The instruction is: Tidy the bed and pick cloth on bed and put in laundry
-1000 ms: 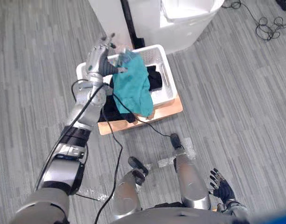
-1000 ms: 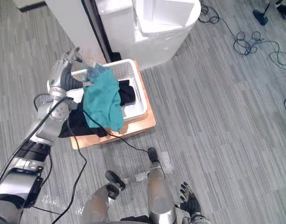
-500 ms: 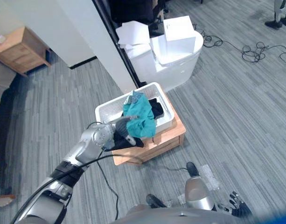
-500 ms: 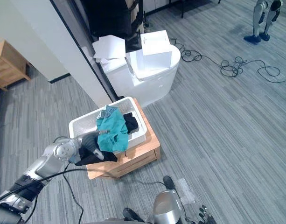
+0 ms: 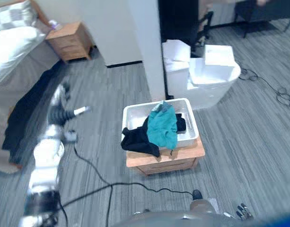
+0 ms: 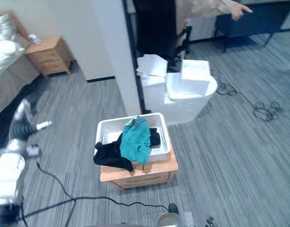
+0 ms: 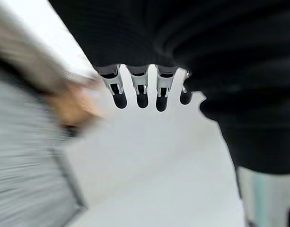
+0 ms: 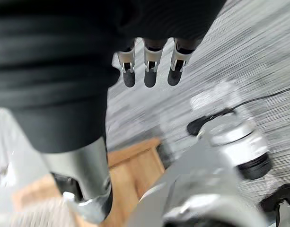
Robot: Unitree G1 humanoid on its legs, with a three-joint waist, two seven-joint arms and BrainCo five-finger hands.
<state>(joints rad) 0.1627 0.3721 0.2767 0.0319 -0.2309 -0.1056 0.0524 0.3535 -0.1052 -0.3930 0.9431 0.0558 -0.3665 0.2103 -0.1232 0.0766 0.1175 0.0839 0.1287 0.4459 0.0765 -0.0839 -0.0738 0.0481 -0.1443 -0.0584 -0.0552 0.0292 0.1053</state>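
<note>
A teal cloth (image 5: 163, 128) lies in the white laundry basket (image 5: 154, 103) and hangs over its front rim. Beside it a black cloth (image 5: 137, 139) spills over the basket's left front corner. My left hand (image 5: 59, 98) is open and empty, well to the left of the basket, near the side of the bed (image 5: 14, 45). Its straight fingers (image 7: 139, 90) hold nothing. A dark cloth (image 5: 24, 113) drapes down the bed's side. My right hand (image 8: 149, 71) hangs low by my side, open and empty.
The basket rests on a low wooden stand (image 5: 182, 156). A white pillar (image 5: 145, 42) and white foam boxes (image 5: 213, 71) stand behind it. A wooden nightstand (image 5: 71, 40) sits beside the bed. A person (image 6: 206, 7) stands at the far back.
The camera has swung up and left. My left hand has let go of the teal cloth, which now lies in the basket, and the arm has swung left towards the bed.
</note>
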